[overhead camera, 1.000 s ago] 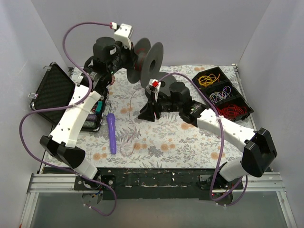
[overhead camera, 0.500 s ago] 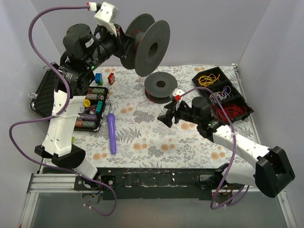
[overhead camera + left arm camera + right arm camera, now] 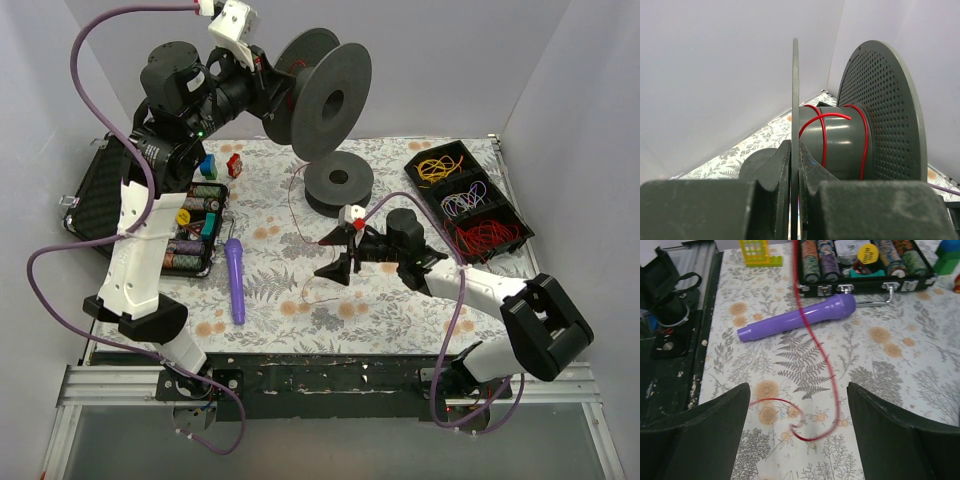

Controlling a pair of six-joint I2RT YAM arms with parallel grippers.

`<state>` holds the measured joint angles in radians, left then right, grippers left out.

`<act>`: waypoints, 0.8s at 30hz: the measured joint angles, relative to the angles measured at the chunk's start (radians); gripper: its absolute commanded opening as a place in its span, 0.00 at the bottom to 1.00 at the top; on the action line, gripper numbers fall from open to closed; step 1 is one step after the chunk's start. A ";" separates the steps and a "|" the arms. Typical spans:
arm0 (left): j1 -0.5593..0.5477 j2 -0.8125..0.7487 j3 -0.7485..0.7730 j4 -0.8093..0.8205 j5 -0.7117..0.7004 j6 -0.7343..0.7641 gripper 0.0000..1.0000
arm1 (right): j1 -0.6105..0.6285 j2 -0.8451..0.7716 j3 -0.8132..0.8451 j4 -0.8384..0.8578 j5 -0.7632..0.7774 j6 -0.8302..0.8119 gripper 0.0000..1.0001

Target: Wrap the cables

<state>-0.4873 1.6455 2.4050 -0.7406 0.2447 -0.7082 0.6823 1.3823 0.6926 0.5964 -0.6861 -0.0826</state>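
Red wire (image 3: 822, 135): a few crossed turns sit on the hub of the dark grey spool (image 3: 330, 90), which is held on edge in the air over the table's 12 o'clock end. The free length hangs above the floral cloth (image 3: 270, 215), passes in front of the purple handle (image 3: 800, 317) in the right wrist view and ends in a loose curl near table centre. Left gripper (image 3: 795, 155) is clamped on the spool's near flange, fingers tight either side. Right gripper (image 3: 335, 255) is spread wide, holding nothing, with the curl between its fingers. Second spool (image 3: 338, 180) lies flat at its 12 o'clock. Chip case (image 3: 195, 235) is at 9 o'clock, wire tray (image 3: 505, 215) at 3 o'clock.
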 measured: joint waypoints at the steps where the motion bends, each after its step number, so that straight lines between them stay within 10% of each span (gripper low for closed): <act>1: 0.000 0.000 0.002 -0.003 0.003 -0.001 0.00 | 0.001 0.010 -0.001 0.006 -0.034 0.000 0.84; 6: 0.000 0.000 0.015 -0.023 0.014 -0.005 0.00 | 0.002 0.085 0.000 0.071 -0.076 0.026 0.69; 12: 0.000 -0.002 0.045 -0.023 0.031 -0.010 0.00 | 0.000 0.278 0.066 0.224 -0.050 0.173 0.04; 24: 0.001 -0.063 -0.047 -0.102 0.091 0.149 0.00 | -0.241 0.251 0.019 0.301 0.039 0.439 0.01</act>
<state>-0.4866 1.5829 2.3585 -0.8429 0.3359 -0.5594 0.4416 1.6337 0.7120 0.8970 -0.6468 0.3565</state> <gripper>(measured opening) 0.036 0.032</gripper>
